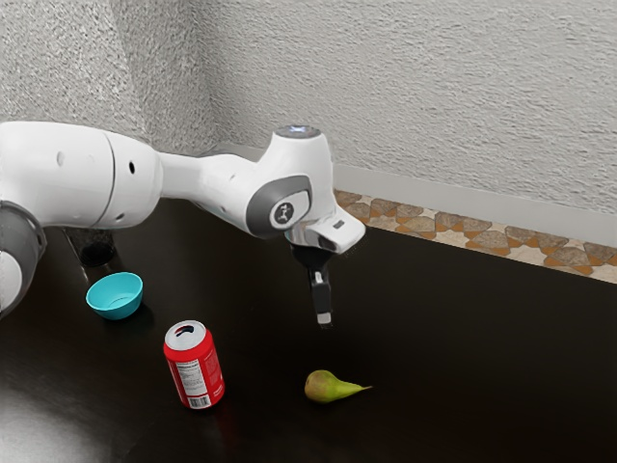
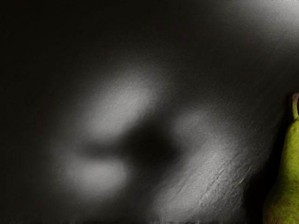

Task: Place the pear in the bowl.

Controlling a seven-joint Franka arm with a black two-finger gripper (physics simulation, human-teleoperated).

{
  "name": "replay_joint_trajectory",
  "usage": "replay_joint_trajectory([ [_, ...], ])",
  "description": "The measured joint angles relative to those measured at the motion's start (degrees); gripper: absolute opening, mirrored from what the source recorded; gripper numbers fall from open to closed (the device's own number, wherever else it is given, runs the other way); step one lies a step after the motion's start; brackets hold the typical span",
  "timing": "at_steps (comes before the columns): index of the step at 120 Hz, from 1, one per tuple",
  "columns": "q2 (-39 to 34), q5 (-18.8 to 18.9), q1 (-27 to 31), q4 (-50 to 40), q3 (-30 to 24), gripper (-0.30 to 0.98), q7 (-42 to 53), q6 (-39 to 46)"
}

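pear [image 1: 326,387] | likely firm, light, slick, bruisable | grasp across fat body | gripper [image 1: 324,320] edge-on, can't tell if spread

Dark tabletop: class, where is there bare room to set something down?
The widest bare patch of dark tabletop lies between the green pear and the exterior view's right edge. A smaller one separates pear from red metal can. It is more crowded toward the exterior view's left: can, turquoise bowl, white arm.
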Motion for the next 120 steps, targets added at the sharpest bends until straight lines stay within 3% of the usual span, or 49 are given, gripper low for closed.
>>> replay_joint_trajectory([
  [18, 1.0, -0.9, 0.0, 0.5, 1.3, 0.69, 1.3, 0.6],
  [36, 3.4, -1.9, -0.4, -0.9, -1.2, 0.69, 2.3, 2.4],
  [63, -3.1, -3.9, -0.6, -13.2, -3.1, 0.69, 3.3, 3.1],
  [82, -4.2, -5.3, -0.6, -14.9, -5.7, 0.69, 3.9, 4.5],
  [120, -1.8, -3.8, -0.5, -15.2, -5.4, 0.69, 9.3, 9.0],
])
